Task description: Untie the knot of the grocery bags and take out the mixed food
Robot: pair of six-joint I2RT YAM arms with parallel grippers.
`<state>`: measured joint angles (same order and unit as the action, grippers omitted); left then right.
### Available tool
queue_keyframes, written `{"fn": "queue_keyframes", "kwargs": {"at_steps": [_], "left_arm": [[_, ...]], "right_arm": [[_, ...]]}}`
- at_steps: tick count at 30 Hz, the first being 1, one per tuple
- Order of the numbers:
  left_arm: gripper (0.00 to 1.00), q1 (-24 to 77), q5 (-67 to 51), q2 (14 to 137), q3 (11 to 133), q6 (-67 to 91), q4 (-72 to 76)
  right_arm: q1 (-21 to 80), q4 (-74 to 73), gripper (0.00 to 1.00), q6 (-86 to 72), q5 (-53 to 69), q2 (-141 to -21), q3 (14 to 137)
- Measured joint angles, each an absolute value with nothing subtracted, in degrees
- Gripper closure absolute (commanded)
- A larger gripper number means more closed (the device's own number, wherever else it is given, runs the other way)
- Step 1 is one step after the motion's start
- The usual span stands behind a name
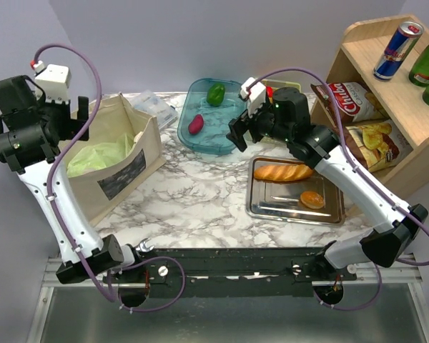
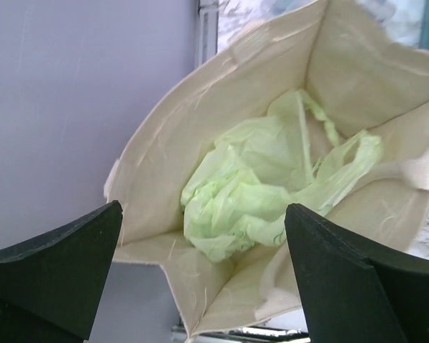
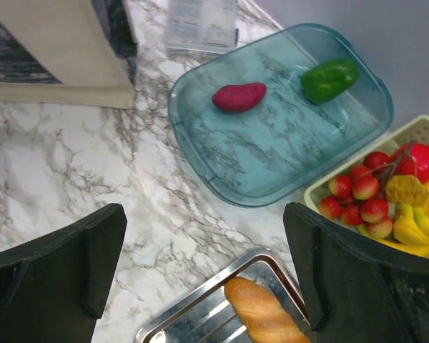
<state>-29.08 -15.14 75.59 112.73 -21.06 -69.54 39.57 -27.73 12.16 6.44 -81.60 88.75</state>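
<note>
My left pincer (image 2: 204, 214) hung released, jaws wide, straight above the mouth of the beige canvas tote (image 2: 164, 136). At its bottom lay the thin pale green bag (image 2: 243, 193), crumpled and slack. I could make out no knot in it, nor any food under it. My right pincer (image 3: 204, 214), also released and grasping nothing, hovered by the clear blue plastic tray (image 3: 272, 179), where the green bell pepper (image 3: 329, 78) and the magenta-red oval vegetable (image 3: 239, 96) lay apart. I judged the emptying step in hand. The next move called for a straight drop into the tote, pinching a green fold clear of the canvas wall.
</note>
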Motion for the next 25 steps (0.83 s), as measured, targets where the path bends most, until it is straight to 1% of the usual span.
{"fn": "queue_keyframes", "kwargs": {"at_steps": [7, 12, 14, 20, 25], "left_arm": [[0.02, -14.66, -14.44, 78.41, 121.47, -19.84, -70.19], [0.02, -5.06, -15.99, 82.59, 126.15, -18.61, -72.29], [0.02, -1.63, -16.73, 83.53, 125.69, -17.72, -72.66], [0.02, 6.37, -16.38, 81.23, 115.02, -15.33, -70.41], [0.02, 7.53, -16.1, 79.81, 111.04, -12.84, -69.8]], "right_arm": [[33.39, -27.4, 0.0, 8.82, 6.37, -79.92, 88.73], [30.76, -26.11, 0.0, 6.98, 6.42, -73.89, 85.45], [29.47, -25.76, 0.0, 6.26, 6.44, -70.72, 83.2], [27.55, -24.51, 0.0, 4.69, 6.83, -64.23, 76.18], [26.87, -24.49, 0.0, 4.29, 8.43, -63.09, 72.9]]}}
